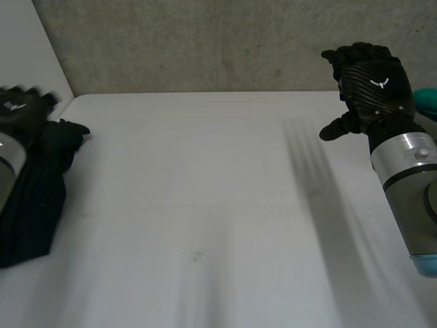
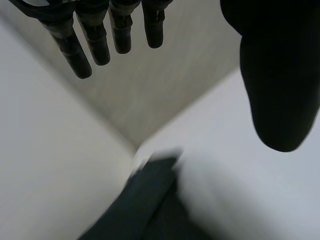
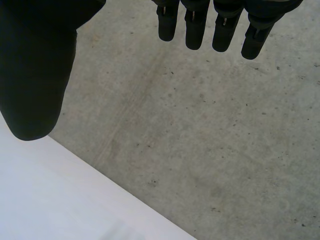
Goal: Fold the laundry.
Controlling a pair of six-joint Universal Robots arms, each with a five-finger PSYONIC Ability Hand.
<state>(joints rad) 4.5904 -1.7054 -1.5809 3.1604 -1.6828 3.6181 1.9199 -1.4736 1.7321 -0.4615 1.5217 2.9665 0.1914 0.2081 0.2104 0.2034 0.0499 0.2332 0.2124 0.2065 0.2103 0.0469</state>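
Dark garment [image 1: 33, 198], bunched into a crumpled heap, lies at the left edge of the white counter [image 1: 205, 205], close to the corner where the counter meets the concrete wall [image 1: 205, 41]. The left robot hand [image 1: 20, 106] hangs just above the far end of the heap. In the left wrist view its fingers [image 2: 90, 42] are straight and spread well apart from the thumb, holding nothing, and the garment [image 2: 145, 200] lies below the palm without contact. The right robot hand [image 1: 372, 85] is raised over the counter's far right side, well apart from the garment. In the right wrist view its fingers [image 3: 195, 25] are likewise extended and wide of the thumb, empty, facing the wall.
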